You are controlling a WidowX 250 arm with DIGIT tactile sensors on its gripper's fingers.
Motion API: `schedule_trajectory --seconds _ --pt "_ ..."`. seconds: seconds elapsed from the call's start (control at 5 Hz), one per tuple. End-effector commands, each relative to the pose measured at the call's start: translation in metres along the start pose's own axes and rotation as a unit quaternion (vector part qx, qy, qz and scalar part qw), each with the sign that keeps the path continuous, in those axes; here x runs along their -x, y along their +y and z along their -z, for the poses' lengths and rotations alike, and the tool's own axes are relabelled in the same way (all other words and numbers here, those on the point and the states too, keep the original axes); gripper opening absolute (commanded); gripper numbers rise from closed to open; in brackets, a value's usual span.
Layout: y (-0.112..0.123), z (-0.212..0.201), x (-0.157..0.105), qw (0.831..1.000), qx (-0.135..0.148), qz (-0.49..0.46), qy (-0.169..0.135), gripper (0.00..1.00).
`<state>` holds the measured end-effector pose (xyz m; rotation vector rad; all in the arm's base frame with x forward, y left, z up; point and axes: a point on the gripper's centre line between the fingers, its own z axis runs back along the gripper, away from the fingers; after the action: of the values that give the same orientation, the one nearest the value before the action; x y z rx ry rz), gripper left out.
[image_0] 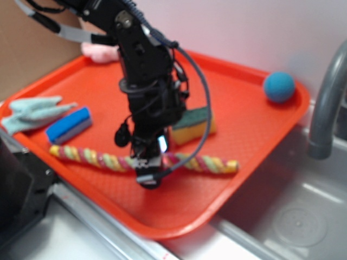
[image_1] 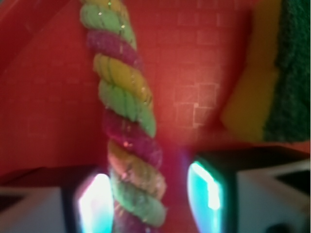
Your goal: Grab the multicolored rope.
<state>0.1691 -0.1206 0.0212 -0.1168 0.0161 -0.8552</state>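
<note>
Gripper: I am hanging low over the tray, fingers spread apart, one on each side of the multicolored rope; nothing is being pinched.
Fingers: wrist view is showing the left one just beside the rope, the right one standing a little off it.
Multicolored rope: it is lying flat along the near part of the orange tray, running left to right, its middle passing under my gripper.
Yellow-green sponge: it is sitting just behind the rope, beside my arm.
Blue-and-white sponge: it is resting near the rope's left end.
Blue ball: it is sitting in the tray's far right corner.
Pale green cloth: it is draping over the left rim.
</note>
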Motion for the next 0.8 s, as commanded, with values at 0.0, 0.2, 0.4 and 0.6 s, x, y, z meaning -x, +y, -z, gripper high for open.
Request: schedule_trajectory --seconds 0.0,0.2,0.4,0.6 --pt "-0.007 -0.014 0.007 0.999 -0.026 -0.034 0.012 0.00" --pt "-0.009 -0.059 0.035 0.991 -0.024 -0.132 0.019 0.00" --pt "-0.008 -0.109 0.066 0.972 -0.034 -0.230 -0.017 0.00" --pt "-0.002 -0.153 0.086 0.939 -0.048 -0.341 0.010 0.00"
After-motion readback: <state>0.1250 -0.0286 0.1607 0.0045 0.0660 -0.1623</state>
